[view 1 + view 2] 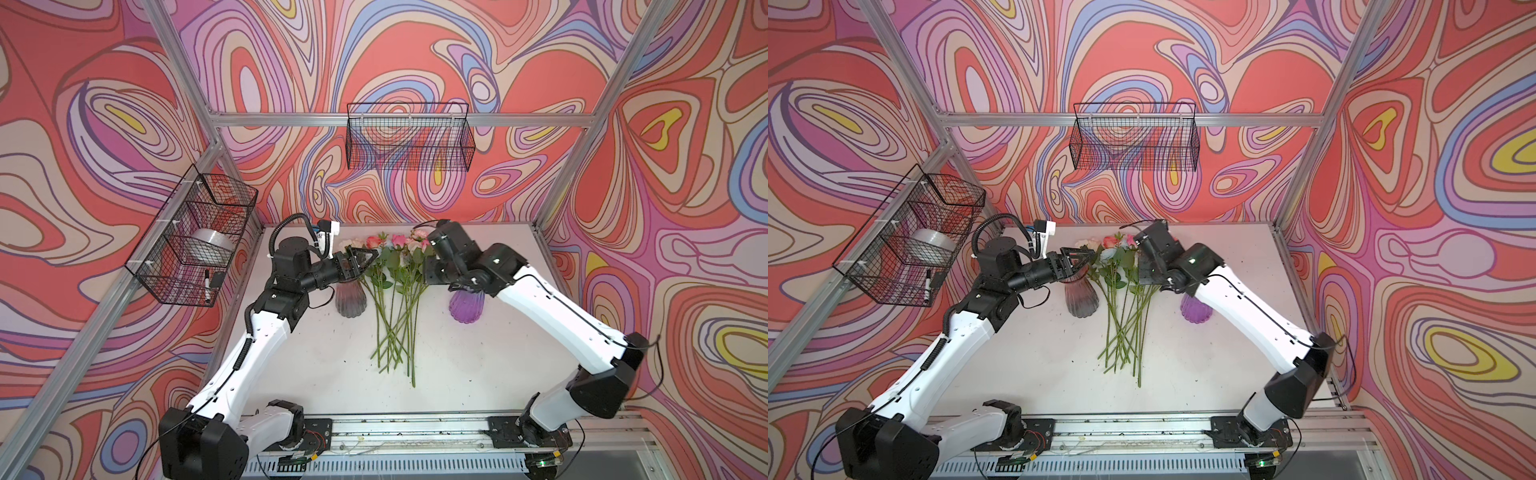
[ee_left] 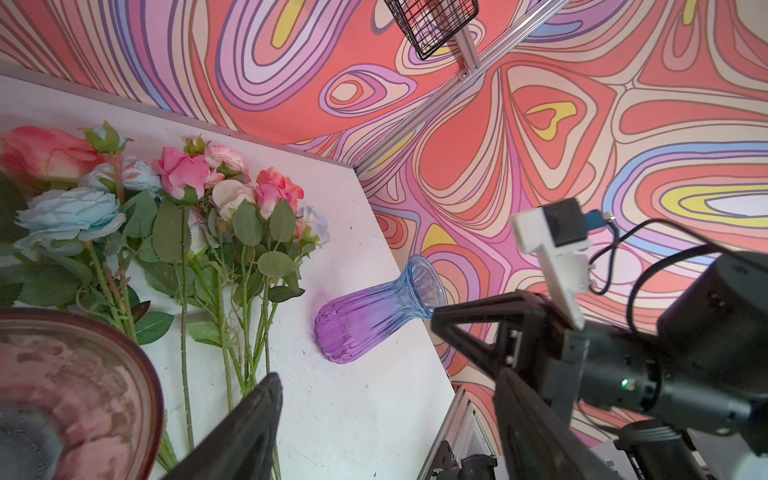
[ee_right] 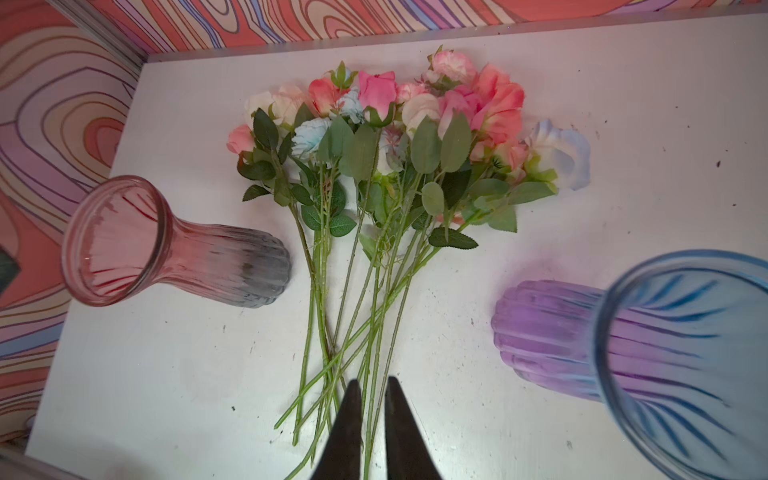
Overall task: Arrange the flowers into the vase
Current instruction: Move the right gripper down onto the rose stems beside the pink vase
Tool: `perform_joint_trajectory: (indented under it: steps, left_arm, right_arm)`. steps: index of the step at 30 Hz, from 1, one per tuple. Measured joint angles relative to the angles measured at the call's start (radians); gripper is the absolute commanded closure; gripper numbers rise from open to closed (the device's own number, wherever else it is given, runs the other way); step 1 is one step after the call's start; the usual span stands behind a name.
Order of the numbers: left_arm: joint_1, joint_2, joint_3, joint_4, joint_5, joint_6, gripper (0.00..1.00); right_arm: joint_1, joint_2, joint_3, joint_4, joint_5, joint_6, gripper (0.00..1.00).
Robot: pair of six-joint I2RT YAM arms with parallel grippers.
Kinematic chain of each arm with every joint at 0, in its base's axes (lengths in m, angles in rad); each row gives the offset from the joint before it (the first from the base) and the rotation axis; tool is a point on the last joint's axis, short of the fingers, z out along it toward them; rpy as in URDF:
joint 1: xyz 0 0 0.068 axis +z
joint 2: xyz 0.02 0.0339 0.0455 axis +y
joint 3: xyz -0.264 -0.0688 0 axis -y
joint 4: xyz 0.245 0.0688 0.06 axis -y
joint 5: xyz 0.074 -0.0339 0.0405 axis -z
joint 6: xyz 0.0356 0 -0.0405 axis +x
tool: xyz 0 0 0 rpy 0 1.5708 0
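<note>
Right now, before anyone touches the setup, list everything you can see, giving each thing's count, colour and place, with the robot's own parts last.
flowers: about a dozen, pink, coral, white and pale blue on green stems, lying bunched mid-table
pink-to-grey vase: one, upright, left of the bunch
purple-to-blue vase: one, upright, right of the bunch
back-wall basket: one, black wire, on the far wall
left-wall basket: one, black wire, on the left wall
tape roll: one, clear, in the left-wall basket
marker: one, black, in the same basket
table: one, white
left gripper: black, open, by the pink-to-grey vase's mouth
right gripper: black, jaws almost together, empty, near the purple-to-blue vase's rim
</note>
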Motion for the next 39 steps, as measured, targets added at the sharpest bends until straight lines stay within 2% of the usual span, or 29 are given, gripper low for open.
perform_joint_trajectory:
  steps: [5,11,19,31,39]
  left_arm:
    - [0.0,-0.004,0.0,0.0,-0.006,0.003,0.2]
    - [0.0,-0.004,-0.005,-0.003,-0.013,0.003,0.21]
    - [0.0,-0.004,-0.005,-0.003,-0.013,0.002,0.21]
    - [0.0,0.001,-0.005,-0.002,-0.013,-0.002,0.21]
    - [0.0,0.01,-0.006,-0.002,-0.012,-0.006,0.21]
  right_arm:
    - [0.024,0.142,-0.067,0.088,0.04,0.034,0.86]
    - [0.014,0.306,-0.072,0.158,0.032,0.069,0.84]
    - [-0.053,0.441,-0.081,0.259,-0.086,0.095,0.85]
    - [-0.08,0.518,-0.081,0.319,-0.167,0.1,0.84]
    - [-0.081,0.469,-0.081,0.283,-0.084,0.072,0.81]
